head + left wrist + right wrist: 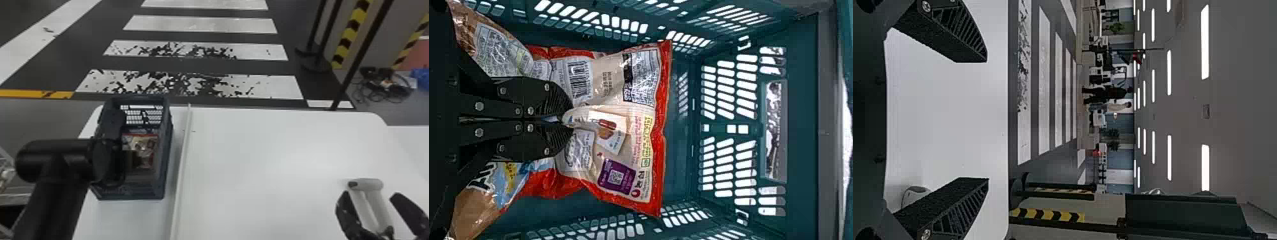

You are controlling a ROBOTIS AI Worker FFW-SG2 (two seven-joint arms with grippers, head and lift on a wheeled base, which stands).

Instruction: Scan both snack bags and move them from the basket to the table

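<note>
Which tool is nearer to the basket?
Left: the left tool is inside the basket, closed on a snack bag; the right tool is open above the table, far to the basket's right.

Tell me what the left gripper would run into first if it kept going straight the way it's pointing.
The red-and-beige snack bag: the left gripper is shut on a fold of it, with more of the bag just ahead. What it would reach beyond that is unclear.

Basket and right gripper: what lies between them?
In the head view, a thin pale strip runs just right of the basket, then bare table stretches to the right gripper.
</note>
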